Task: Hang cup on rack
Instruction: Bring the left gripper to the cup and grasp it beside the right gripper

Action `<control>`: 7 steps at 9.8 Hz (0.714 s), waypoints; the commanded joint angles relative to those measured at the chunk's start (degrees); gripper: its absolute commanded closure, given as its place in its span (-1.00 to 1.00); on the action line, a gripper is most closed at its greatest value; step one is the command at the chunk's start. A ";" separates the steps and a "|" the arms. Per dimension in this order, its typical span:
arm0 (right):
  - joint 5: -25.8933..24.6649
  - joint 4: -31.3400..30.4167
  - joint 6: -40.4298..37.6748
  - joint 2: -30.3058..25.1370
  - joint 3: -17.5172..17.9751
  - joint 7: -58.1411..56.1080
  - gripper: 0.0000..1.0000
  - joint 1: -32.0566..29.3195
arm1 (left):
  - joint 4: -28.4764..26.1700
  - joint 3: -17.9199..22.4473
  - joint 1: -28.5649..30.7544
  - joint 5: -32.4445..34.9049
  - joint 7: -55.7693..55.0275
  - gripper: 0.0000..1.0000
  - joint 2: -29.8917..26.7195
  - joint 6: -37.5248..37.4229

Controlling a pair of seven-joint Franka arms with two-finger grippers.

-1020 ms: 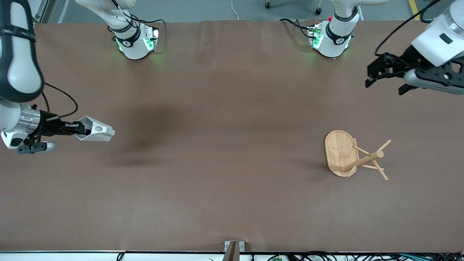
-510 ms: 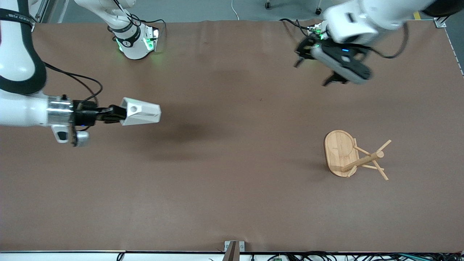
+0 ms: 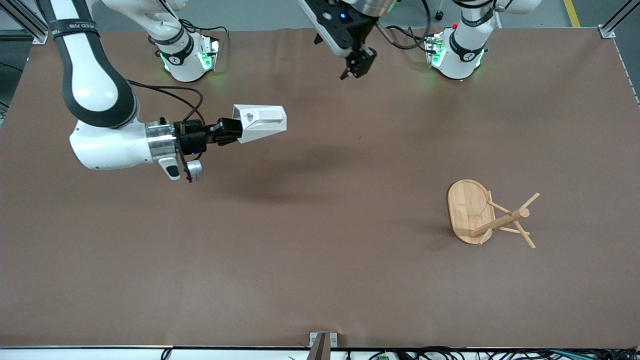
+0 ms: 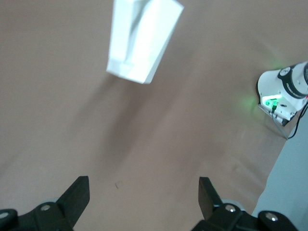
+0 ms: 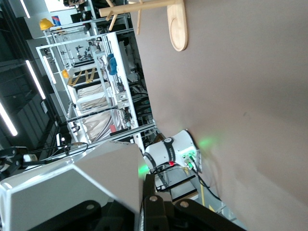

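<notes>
A brown-covered table (image 3: 320,280) filled nearly the whole front view. In the lower right of the frame the rack (image 3: 487,215) stood on it, its oval base flat on the cover and its post and pegs pointing toward the frame's right edge. Both arm bases (image 3: 187,57) sat on the table along the top edge.

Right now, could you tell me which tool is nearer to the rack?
Left. The left tool hangs open over bare table near the bases, closer to the rack; the right tool, shut on the cup, is toward the right arm's end.
</notes>
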 commanded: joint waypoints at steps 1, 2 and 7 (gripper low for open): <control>4.14 -2.54 0.39 -1.78 1.72 -0.38 0.99 -0.59 | 1.56 0.21 -2.55 1.71 4.49 -1.00 4.28 2.17; 4.50 -2.54 0.39 -1.78 3.12 -0.38 0.99 -0.68 | 1.65 0.13 -3.35 3.28 6.24 -1.00 5.76 3.58; 4.50 -4.38 0.39 -1.78 5.32 -0.74 0.99 -0.76 | 1.65 0.22 -3.80 4.88 14.61 -1.00 9.82 10.45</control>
